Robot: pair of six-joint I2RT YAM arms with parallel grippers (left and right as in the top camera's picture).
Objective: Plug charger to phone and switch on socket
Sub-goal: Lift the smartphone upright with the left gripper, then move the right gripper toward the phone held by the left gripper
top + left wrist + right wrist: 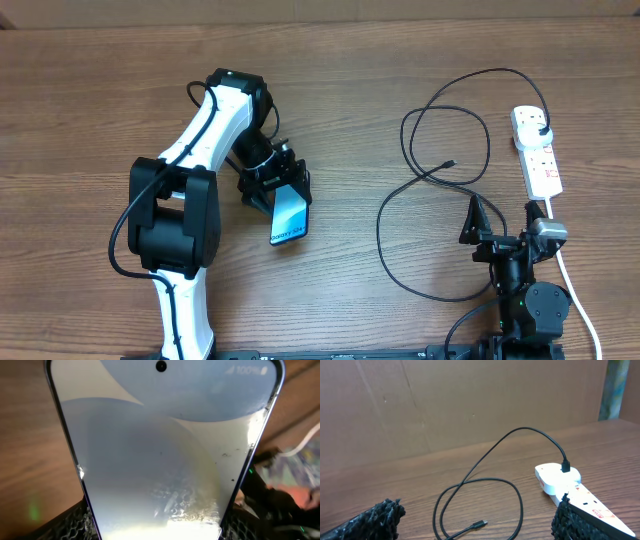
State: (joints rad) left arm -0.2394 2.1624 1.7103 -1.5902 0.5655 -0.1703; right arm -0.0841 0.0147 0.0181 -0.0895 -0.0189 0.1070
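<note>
- Overhead: clamping the phone (pixel 290 218) in the left tool (pixel 277 190), closed on its long edges, screen lit and facing up, left of centre over the bench (pixel 90 120).
- Left wrist: pressing meshed fingers (pixel 70 525) against both sides of the phone; not showing whether its far end is touching the bench.
- Hanging the right tool (pixel 487 226) wide apart and empty, just beside the loose loops of the charger (pixel 529 428), touching nothing.
- Leaving the connector tip (pixel 452 163) lying free on the bench, well apart from the phone; finding the black plug (pixel 540 128) already seated in the socket (pixel 537 155) at the right.
- Judging the step in hand: presenting the phone for plugging, cable not yet taken.
- Calling next for pinching the thin tip with the right tool, lining it up with the phone's port, pushing it home, then switching on the socket.
</note>
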